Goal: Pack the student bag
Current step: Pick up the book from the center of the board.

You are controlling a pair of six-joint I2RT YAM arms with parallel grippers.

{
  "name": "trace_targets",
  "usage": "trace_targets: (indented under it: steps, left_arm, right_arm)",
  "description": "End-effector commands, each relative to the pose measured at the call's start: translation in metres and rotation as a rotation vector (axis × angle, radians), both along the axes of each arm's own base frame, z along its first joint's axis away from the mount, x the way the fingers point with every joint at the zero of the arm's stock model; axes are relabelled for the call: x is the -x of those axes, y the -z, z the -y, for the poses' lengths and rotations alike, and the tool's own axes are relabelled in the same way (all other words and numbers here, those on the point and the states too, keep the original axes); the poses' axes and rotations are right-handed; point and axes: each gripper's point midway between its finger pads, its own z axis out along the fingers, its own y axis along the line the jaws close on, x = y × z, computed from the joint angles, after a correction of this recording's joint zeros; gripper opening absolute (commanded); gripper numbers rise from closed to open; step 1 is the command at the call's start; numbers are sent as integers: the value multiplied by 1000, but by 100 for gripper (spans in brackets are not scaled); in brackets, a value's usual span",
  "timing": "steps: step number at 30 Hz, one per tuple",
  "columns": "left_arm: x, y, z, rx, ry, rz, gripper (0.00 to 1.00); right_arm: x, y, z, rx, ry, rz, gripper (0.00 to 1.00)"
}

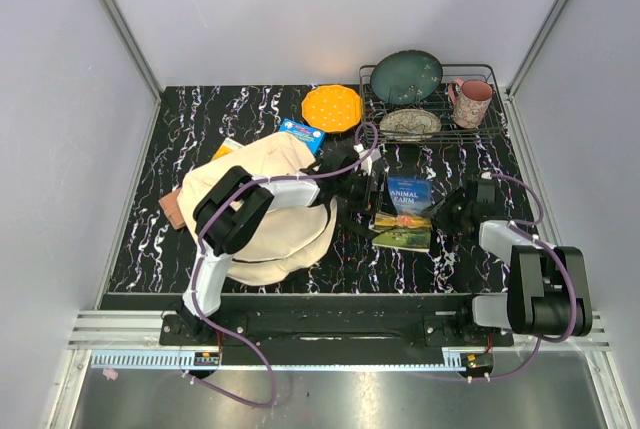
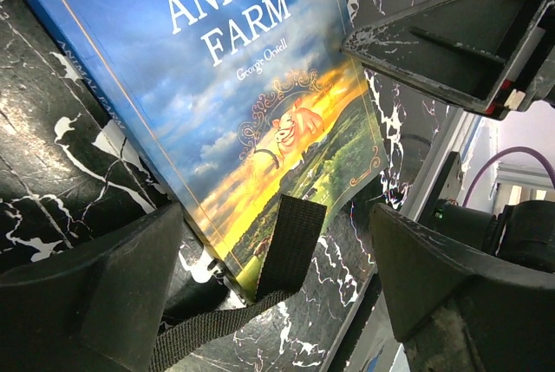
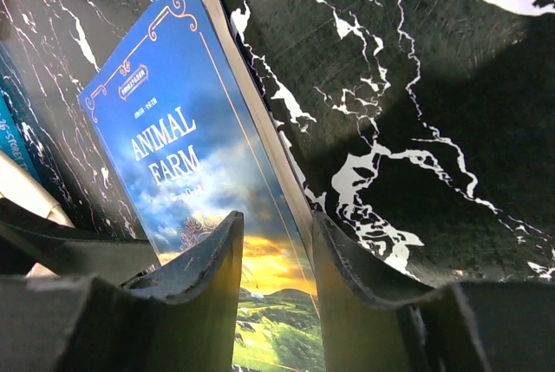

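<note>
Shows bag slumped near counter's left edge, left gripper spread wide beside book, right gripper narrowed astride book's edge, grip unclear; risks dragging strap, draped over book, once lifted.

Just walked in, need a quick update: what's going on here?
Both arms are at the Animal Farm book, mid-table beside the cream backpack. The right hand straddles its edge; whether it grips is unclear. The left hand is open over a corner crossed by a black strap. The book is not in the bag yet.
</note>
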Motion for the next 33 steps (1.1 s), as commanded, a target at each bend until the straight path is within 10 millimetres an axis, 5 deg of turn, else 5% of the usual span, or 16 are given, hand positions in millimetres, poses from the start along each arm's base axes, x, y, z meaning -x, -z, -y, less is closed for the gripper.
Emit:
trace_targets:
  steps: [1,5,9,12,19,22,24,26,29,33]
  left_arm:
    - [24,-3,27,59,110,-10,91]
    - [22,-7,29,65,112,-4,91]
    - [21,-9,30,67,113,-3,90]
    - [21,-10,30,68,113,-2,90]
    - [21,-11,31,71,116,3,89]
    - [21,-10,29,62,112,0,89]
    - [21,-11,28,57,110,9,88]
    - [17,-13,24,39,86,28,88]
    - [7,-30,14,15,44,88,92]
    - [-13,-82,-12,49,-57,188,97]
  right_arm:
    - [15,-38,-65,-268,-254,93,41]
    - [16,-48,-74,-317,-311,122,29]
    - [17,-53,-77,-328,-338,152,28]
    - [18,-54,-79,-334,-356,152,38]
    - [18,-47,-82,-355,-373,129,39]
    - [16,-42,-77,-326,-344,118,24]
    - [16,-39,-70,-276,-314,90,2]
    - [20,-38,-65,-246,-295,66,0]
    - [19,-49,-49,-155,-232,79,0]
    - [16,-85,-41,-105,-200,180,0]
